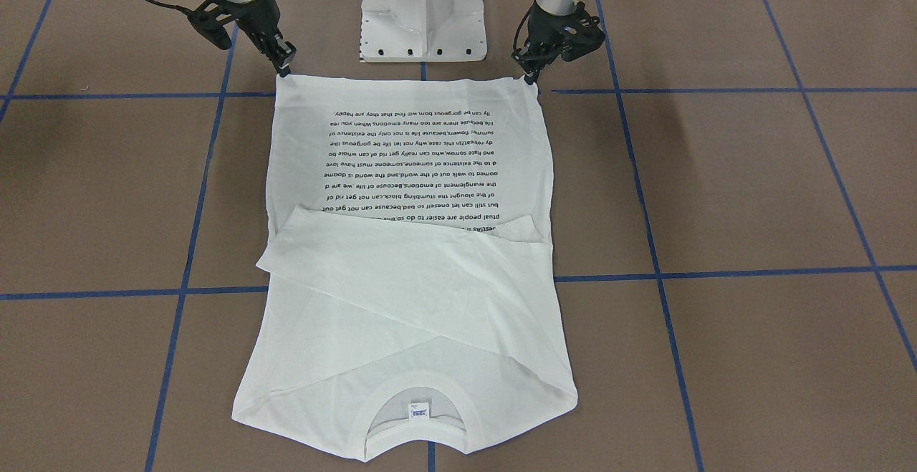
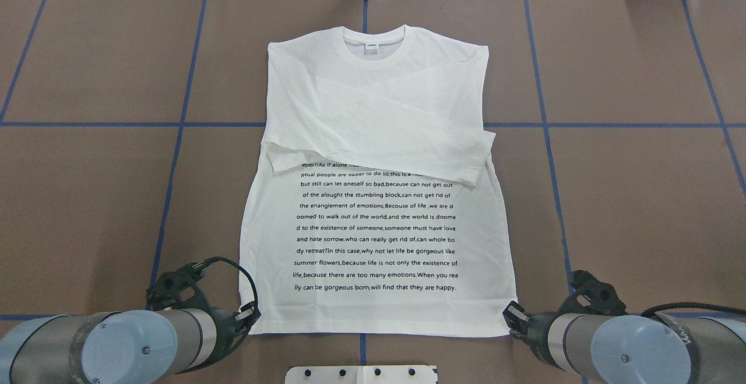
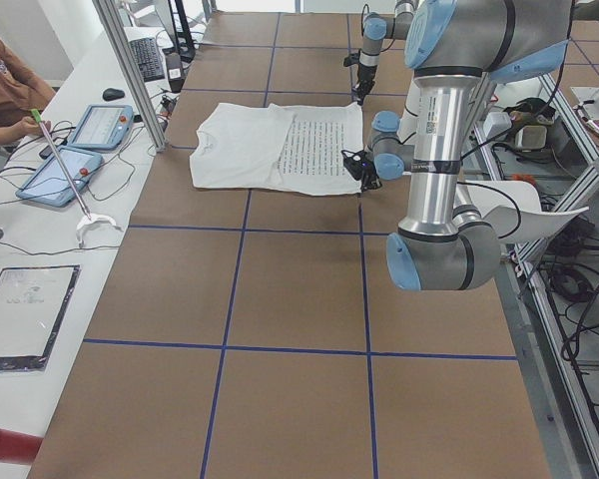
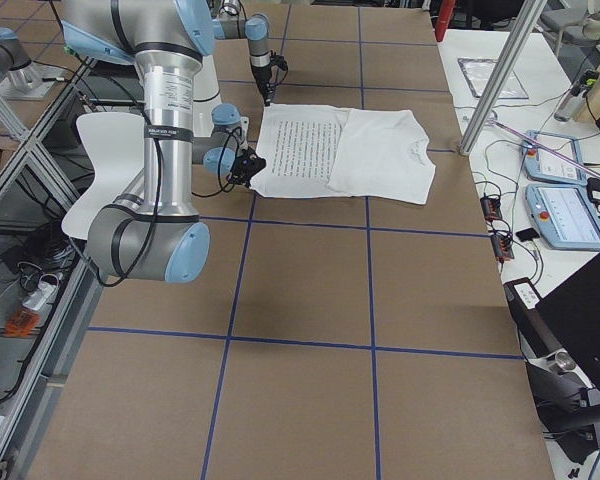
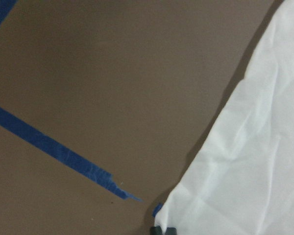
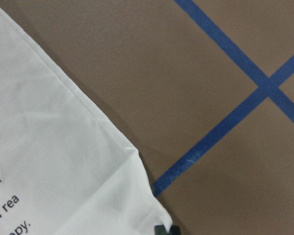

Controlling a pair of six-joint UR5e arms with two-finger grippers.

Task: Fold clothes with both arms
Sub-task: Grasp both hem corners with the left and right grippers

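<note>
The white long-sleeved T-shirt lies flat on the brown table, printed text up, collar at the far side. Both sleeves are folded across the chest. My left gripper is at the near hem corner on my left, down at table height. In the left wrist view its tips are together at the cloth's corner. My right gripper is at the other near hem corner. In the right wrist view its tips are closed at the corner of the cloth.
The white pedestal base stands between the arms just behind the hem. Blue tape lines cross the brown table. An operators' bench with tablets runs along the far side, with a person seated there.
</note>
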